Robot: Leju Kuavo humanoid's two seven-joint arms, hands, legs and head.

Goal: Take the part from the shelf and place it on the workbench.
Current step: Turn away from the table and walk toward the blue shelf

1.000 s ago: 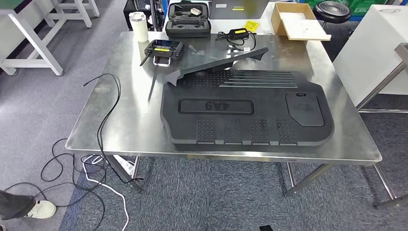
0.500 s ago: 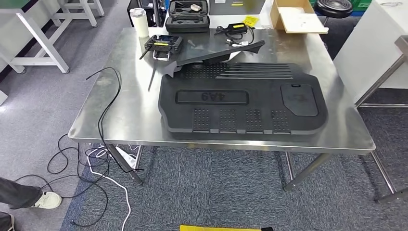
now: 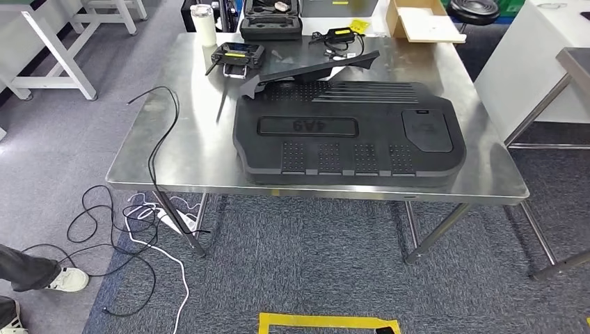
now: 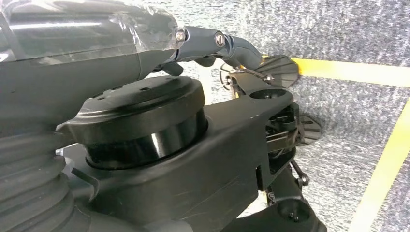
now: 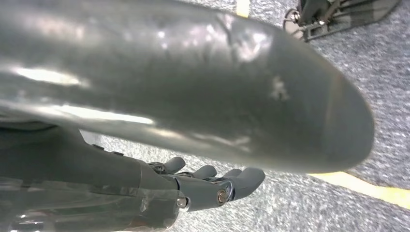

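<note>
A large black moulded part point(image 3: 348, 136) marked 4A9 lies flat on the steel workbench point(image 3: 188, 139), covering most of its near right half. A thin black strip-shaped part point(image 3: 313, 68) leans across its far edge. My left hand point(image 4: 220, 42) hangs by my body over the grey carpet, fingers extended and holding nothing. The fingers of my right hand point(image 5: 212, 186) are loosely spread above the carpet, with nothing in them.
At the bench's far edge are a remote controller point(image 3: 236, 52), a white bottle point(image 3: 203, 24), a black case point(image 3: 271, 17), a charger point(image 3: 341, 35) and a cardboard box point(image 3: 421, 19). A black cable point(image 3: 163, 125) trails to the floor. A person's shoe point(image 3: 66, 280) is at the left. Yellow floor tape point(image 3: 327, 323) lies near me.
The whole picture has shifted: the camera has drawn back from the bench, and yellow floor tape has come into view at the bottom. The parts on the bench have not moved.
</note>
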